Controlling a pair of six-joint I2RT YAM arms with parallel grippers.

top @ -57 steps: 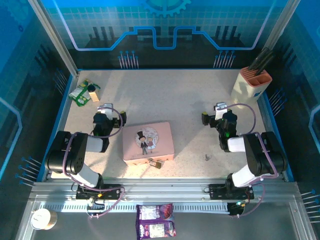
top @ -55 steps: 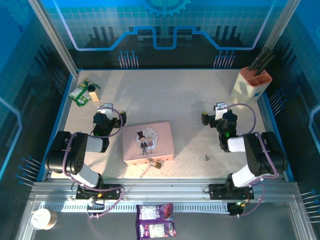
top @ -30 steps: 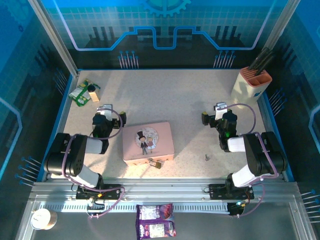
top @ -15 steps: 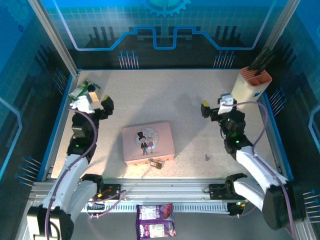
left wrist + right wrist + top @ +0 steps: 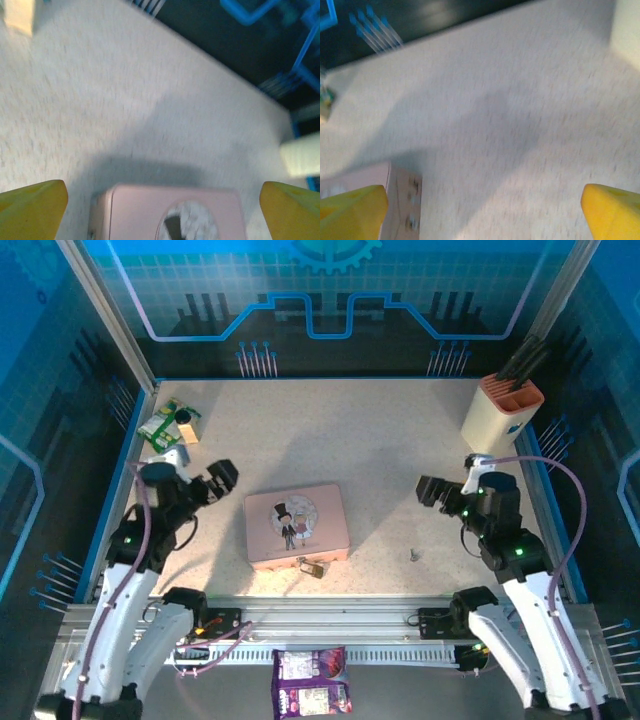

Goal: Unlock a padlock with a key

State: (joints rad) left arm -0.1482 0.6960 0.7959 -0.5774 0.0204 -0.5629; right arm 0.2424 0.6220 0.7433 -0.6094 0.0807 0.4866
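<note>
The small brass padlock (image 5: 312,566) lies on the table against the front edge of the pink tin (image 5: 296,525). The tiny grey key (image 5: 413,555) lies alone on the table, right of the tin. My left gripper (image 5: 222,478) hovers left of the tin, open, with the tin (image 5: 170,210) low between its yellow fingertips (image 5: 32,200). My right gripper (image 5: 432,490) hovers right of the tin and behind the key, open and holding nothing; its wrist view is blurred and catches the tin's side (image 5: 402,202) at the lower left.
A beige knife block (image 5: 502,405) stands at the back right corner. Green packets and a small box (image 5: 168,423) lie at the back left. A purple snack bag (image 5: 312,695) and a paper cup (image 5: 85,677) sit below the front rail.
Both arms have lifted out of their folded pose and raised their grippers higher above the table. The padlock, key and tin have not moved.
</note>
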